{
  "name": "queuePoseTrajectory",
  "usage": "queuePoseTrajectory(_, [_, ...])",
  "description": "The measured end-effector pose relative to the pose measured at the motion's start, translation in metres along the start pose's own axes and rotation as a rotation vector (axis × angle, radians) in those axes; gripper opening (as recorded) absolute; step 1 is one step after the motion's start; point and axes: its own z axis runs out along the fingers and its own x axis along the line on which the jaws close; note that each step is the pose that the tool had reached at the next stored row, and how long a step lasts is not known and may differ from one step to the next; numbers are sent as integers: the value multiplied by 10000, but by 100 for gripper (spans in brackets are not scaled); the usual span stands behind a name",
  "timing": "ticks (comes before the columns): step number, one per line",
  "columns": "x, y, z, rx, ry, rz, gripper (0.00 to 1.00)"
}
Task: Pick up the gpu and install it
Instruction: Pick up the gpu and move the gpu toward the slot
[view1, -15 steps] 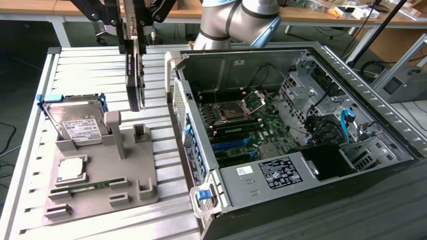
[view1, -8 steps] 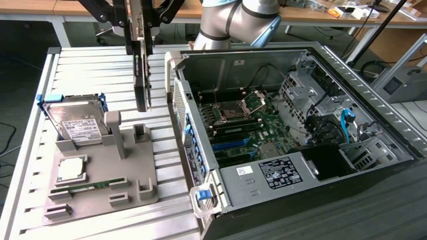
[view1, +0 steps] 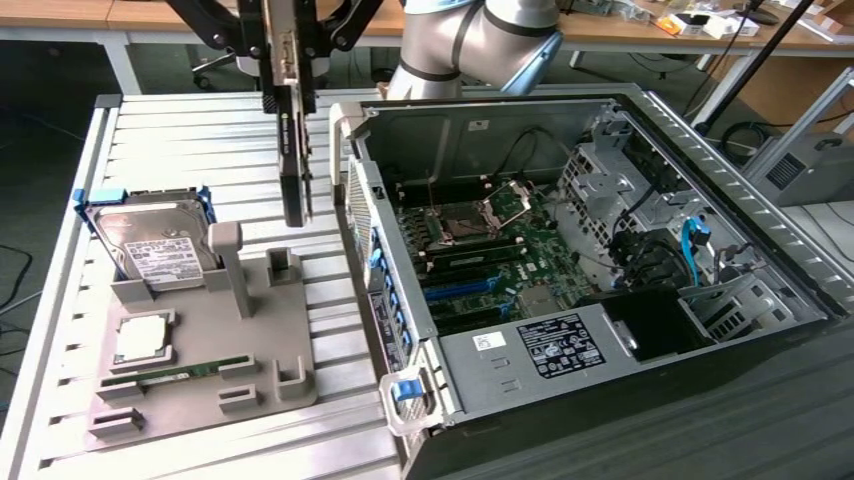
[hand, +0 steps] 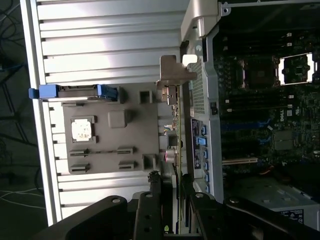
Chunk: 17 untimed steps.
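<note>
The gpu's (view1: 294, 165) upper end hides between the fingers (view1: 272, 80); the arm (view1: 467, 40) is cut by the exterior view's top edge; the hard drive's (view1: 158, 245) label is unreadable.

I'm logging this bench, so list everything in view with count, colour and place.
gpu: one, dark, hanging edge-on over the table beside the case.
hard drive: one, silver, white label, upright on the fixture.
processor: one, silvery, flat on the fixture.
memory stick: one, green, lying on the fixture.
fixture: one, grey, on the table.
computer case: one, grey, open, green motherboard inside.
table: one, silvery, slatted.
gripper: one, black, shut on the gpu.
arm: one, silver-grey, beyond the case.
</note>
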Motion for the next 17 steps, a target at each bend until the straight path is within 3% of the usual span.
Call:
queuePoseTrajectory(11, [-57,4,18,218,-16,-6,27])
queuePoseTrajectory(17, [-77,6,23,294,-21,-8,27])
